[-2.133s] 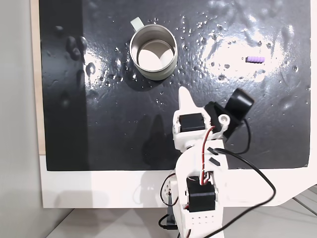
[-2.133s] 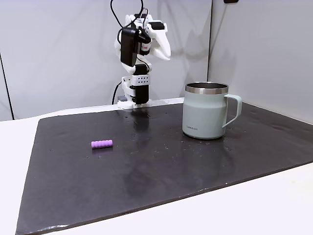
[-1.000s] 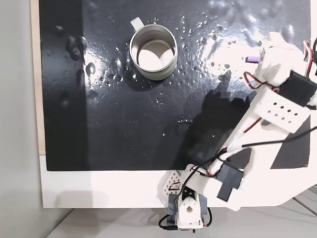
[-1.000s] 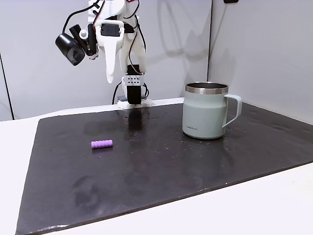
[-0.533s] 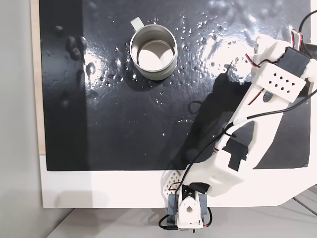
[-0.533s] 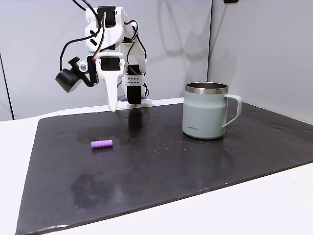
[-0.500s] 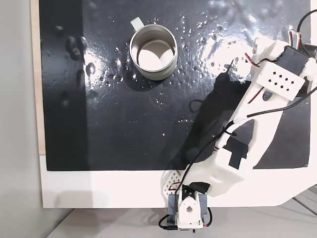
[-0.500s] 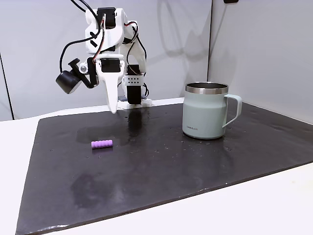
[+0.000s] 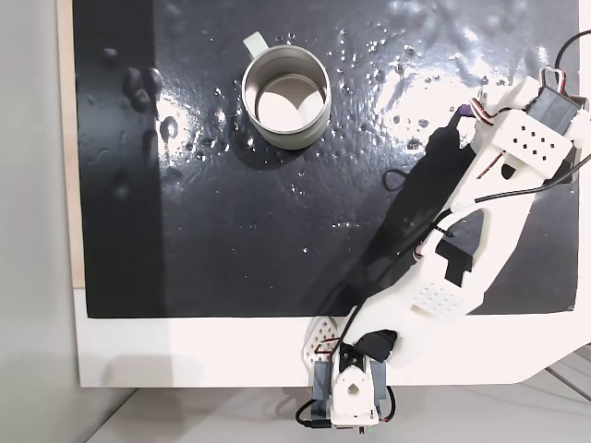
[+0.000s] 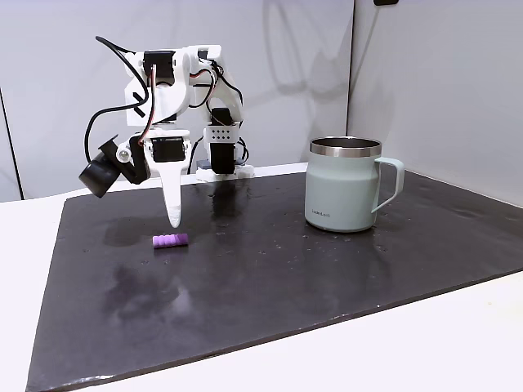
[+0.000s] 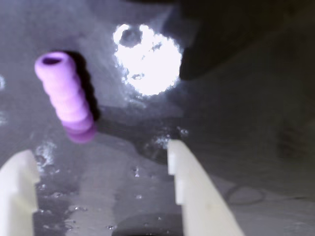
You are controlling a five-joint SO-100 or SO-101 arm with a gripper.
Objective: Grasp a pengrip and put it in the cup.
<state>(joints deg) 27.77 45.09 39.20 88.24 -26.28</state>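
Note:
The light-purple ribbed pengrip [image 10: 171, 241] lies flat on the black mat, left of centre in a fixed view. In a fixed view from above, just its purple end [image 9: 464, 111] peeks out from under the arm [image 9: 517, 138]. My gripper [image 10: 174, 219] hangs point-down just above and behind it, not touching. In the wrist view the pengrip [image 11: 66, 96] lies ahead of the left finger, and the gripper [image 11: 98, 152] is open with nothing between its white fingers. The silvery mug, the cup [image 10: 343, 184], stands upright far to the right, and its pale inside [image 9: 285, 97] holds nothing.
The black mat [image 10: 327, 269] is glossy, with several shiny bumps and dents around the cup and the pengrip. The arm's base [image 10: 221, 159] stands at the mat's far edge. A white table edge [image 9: 185, 351] borders the mat.
The arm has swung out from its folded pose and come down. The gripper tip has dropped from well above the mat to just over the pengrip.

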